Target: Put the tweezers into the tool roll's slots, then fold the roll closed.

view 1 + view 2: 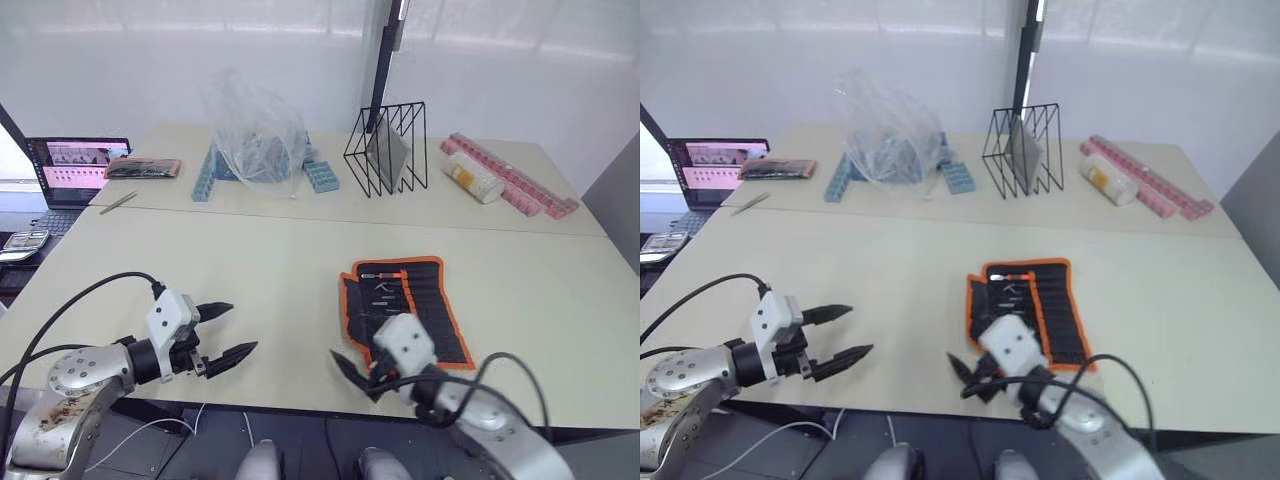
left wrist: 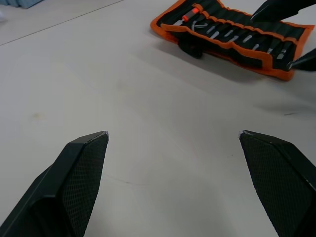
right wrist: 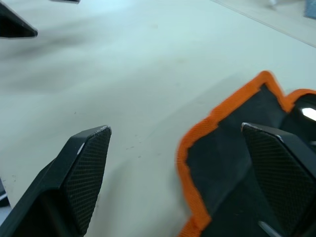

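1. Sitting unfolded on the desk (image 1: 250,255), lower centre-right of the frame: the tool roll (image 1: 402,305), inner face up, orange edging all round.
2. Progress, my read: slim tools already fill the slots (image 2: 232,35), so loading looks done or nearly so. Can't confirm those are the tweezers; too small to tell. No loose black tweezers visible on the desk beside the roll.
3. Left to do: the fold. Roll is fully open, not yet closed.
4. Right hand (image 1: 352,372): released, fingers spread wide, grasping nothing. It's at the roll's near-left corner; in the right wrist view one finger sits over the black fabric, the other over bare desk, straddling the orange edge (image 3: 195,148). Looks staged to lift that edge for the fold.
5. Left hand (image 1: 228,330): released, fingers spread, empty, over bare desk in the lower left, well apart from the roll.
6. Counts: one tool roll; two hands, both empty; roughly nine or ten tool ends in the row seen from the left wrist, exact number uncertain.
7. Background, upper frame: one wire rack (image 1: 386,148), one clear plastic bag (image 1: 255,130), one silver tweezer (image 1: 118,202) far upper left, one laptop (image 1: 75,168).
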Controlling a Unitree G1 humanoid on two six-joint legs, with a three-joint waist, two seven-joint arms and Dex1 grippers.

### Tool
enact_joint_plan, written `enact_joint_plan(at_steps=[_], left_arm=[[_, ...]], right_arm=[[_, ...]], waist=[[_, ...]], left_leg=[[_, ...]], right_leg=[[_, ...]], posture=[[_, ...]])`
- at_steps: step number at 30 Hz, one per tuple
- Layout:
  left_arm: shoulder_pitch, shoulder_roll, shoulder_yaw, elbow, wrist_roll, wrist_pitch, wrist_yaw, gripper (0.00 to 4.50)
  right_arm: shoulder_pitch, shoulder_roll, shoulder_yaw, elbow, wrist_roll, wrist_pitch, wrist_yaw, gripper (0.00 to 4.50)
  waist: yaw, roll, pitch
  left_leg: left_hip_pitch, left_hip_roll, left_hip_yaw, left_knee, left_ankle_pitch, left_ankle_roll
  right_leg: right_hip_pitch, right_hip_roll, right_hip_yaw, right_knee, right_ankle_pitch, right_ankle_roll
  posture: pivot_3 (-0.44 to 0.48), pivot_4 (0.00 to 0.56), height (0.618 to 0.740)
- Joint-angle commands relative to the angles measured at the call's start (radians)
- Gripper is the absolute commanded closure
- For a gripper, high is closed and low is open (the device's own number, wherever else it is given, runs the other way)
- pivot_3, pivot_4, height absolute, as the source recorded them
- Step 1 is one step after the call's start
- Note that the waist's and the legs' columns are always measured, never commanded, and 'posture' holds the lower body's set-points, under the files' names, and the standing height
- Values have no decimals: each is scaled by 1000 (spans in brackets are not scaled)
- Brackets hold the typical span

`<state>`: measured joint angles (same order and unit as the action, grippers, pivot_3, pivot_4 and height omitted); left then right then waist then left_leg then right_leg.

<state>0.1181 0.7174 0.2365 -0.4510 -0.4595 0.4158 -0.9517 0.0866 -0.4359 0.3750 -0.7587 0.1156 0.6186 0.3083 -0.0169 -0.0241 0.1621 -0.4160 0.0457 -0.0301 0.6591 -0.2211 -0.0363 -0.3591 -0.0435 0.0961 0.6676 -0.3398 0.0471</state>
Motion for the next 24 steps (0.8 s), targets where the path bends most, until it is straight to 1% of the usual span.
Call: enact_joint_plan(at_steps=[1, 4, 10, 13, 16, 23, 24], left_arm=[[-14, 18, 6, -58, -38, -19, -19, 0], [-28, 21, 8, -70, -51, -41, -37, 0], [-35, 36, -13, -36, -21, -122, -80, 0], [-38, 46, -25, -23, -10, -141, -90, 0], [-38, 46, -30, -17, -9, -145, -86, 0], [-35, 47, -36, -14, -9, -148, -76, 0], [-36, 48, -36, -12, -9, -148, -77, 0]], right_arm=[[-17, 24, 78, 19, -131, -27, -76, 27], [-17, 28, 109, 46, -256, -41, -144, 27], [15, 81, 113, 76, -354, -67, -210, 27], [21, 105, 112, 92, -374, -86, -218, 809], [24, 119, 112, 99, -384, -105, -212, 1901], [25, 129, 105, 114, -384, -142, -178, 4302], [24, 128, 104, 117, -377, -147, -165, 4488]], waist=[[0, 0, 0], [1, 0, 0], [-1, 0, 0], [-3, 0, 0], [-4, 0, 0], [-6, 0, 0], [-6, 0, 0]], left_leg=[[0, 0, 0, 0, 0, 0], [0, 0, 0, 0, 0, 0], [0, 0, 1, 0, 0, 0], [0, 0, 3, 0, 0, 0], [0, 0, 3, 0, 0, 0], [0, 0, 3, 0, 0, 0], [0, 0, 3, 0, 0, 0]], right_leg=[[0, 0, 0, 0, 0, 0], [-1, 0, 0, 1, 0, 0], [-3, 0, 0, 5, 0, 0], [-6, 0, 0, 8, 0, 0], [-9, 0, 0, 12, 0, -1], [-9, 0, 0, 13, 0, -1], [-9, 0, 0, 13, 0, -1]], posture=[[0, 150, 705], [0, 150, 705], [0, 150, 705], [0, 150, 705], [0, 150, 705], [0, 150, 705], [0, 150, 705]])
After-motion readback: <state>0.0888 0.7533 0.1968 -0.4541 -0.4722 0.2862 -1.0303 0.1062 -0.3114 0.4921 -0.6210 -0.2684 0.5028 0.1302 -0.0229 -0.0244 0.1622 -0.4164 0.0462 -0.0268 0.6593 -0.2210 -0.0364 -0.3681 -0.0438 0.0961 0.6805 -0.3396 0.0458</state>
